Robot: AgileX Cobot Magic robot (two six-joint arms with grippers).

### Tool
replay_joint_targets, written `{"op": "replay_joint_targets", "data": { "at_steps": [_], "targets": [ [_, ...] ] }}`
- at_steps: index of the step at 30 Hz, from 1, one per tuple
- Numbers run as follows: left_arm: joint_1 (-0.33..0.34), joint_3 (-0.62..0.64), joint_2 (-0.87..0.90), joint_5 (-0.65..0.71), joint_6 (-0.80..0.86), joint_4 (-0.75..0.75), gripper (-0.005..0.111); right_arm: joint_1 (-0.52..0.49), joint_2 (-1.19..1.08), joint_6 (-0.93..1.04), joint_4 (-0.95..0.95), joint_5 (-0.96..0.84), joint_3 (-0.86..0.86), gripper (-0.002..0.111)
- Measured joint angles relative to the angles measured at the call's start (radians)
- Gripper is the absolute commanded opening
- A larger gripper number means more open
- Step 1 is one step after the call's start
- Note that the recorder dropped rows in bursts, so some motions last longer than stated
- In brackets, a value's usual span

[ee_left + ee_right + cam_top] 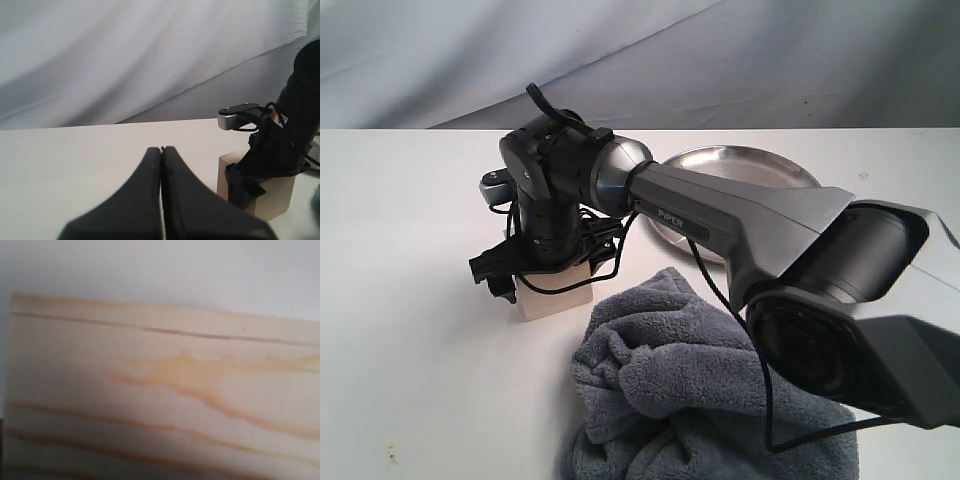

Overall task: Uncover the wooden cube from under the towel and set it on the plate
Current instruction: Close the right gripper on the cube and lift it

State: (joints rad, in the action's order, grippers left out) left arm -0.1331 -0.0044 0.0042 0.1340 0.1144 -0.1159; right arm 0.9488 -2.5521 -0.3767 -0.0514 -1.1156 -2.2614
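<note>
Exterior view: you will find the wooden cube [556,298] uncovered, resting flat on the white table [410,330], left of centre. The right gripper [545,272] sits directly on top of it, with a dark finger running down one side of the cube [272,199] in the left wrist view. I cannot tell whether that gripper is clamped on the block or only straddling it. Your right wrist camera is filled with the cube's grained face [160,390]. The towel [690,390] lies crumpled just beside the cube, toward the near edge. The plate [760,165] stands further back, apart from the cube and partly hidden by the right arm. The left gripper [161,152] has its fingers pressed together, holding nothing, above bare table.
</note>
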Motion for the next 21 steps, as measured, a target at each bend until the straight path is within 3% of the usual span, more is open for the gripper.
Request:
{"op": "replay_joint_targets", "data": {
  "at_steps": [6, 9, 12, 15, 21],
  "targets": [
    [0.0, 0.0, 0.0, 0.0, 0.0, 0.0, 0.0, 0.0, 0.0, 0.0, -0.002, 0.011, 0.0, 0.089],
    [0.0, 0.0, 0.0, 0.0, 0.0, 0.0, 0.0, 0.0, 0.0, 0.0, -0.003, 0.015, 0.0, 0.08],
    [0.0, 0.0, 0.0, 0.0, 0.0, 0.0, 0.0, 0.0, 0.0, 0.0, -0.006, 0.018, 0.0, 0.051],
    [0.0, 0.0, 0.0, 0.0, 0.0, 0.0, 0.0, 0.0, 0.0, 0.0, -0.006, 0.014, 0.0, 0.0],
    [0.0, 0.0, 0.0, 0.0, 0.0, 0.0, 0.0, 0.007, 0.017, 0.0, -0.053, -0.041, 0.0, 0.0]
  ]
}}
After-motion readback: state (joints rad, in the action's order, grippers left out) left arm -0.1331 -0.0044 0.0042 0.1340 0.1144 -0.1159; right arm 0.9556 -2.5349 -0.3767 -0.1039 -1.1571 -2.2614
